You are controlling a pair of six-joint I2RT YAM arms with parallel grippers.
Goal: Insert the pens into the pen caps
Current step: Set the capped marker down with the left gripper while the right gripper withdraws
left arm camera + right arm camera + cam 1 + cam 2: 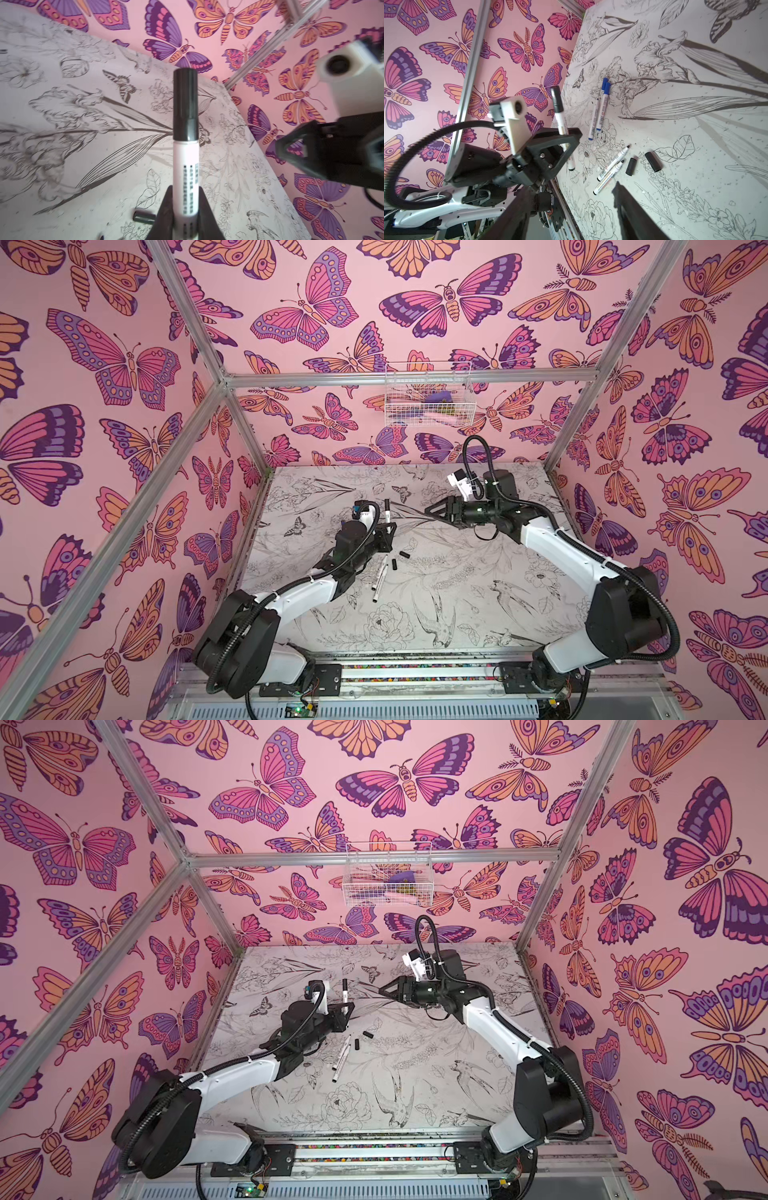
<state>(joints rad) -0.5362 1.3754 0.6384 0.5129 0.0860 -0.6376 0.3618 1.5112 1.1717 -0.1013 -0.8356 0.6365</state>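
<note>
My left gripper point(185, 190) is shut on a white pen point(185, 166), held upright with a black pen cap point(185, 106) on its upper end. Both top views show that pen point(387, 511) point(345, 991) standing out of the left gripper point(388, 531) point(347, 1011). My right gripper point(432, 510) point(384, 990) point(572, 187) hovers open and empty just right of the pen. Two uncapped black-tipped pens point(613, 164) point(608, 177) lie side by side on the table beside two loose black caps point(631, 166) point(653, 161). A blue-capped pen, an uncapped blue pen and a loose blue cap lie farther off.
The flower-printed table point(457, 593) is walled in by butterfly panels and aluminium posts. A white wire basket point(428, 393) hangs on the back wall. The loose pens point(380, 578) and caps point(404, 554) lie just in front of the left gripper.
</note>
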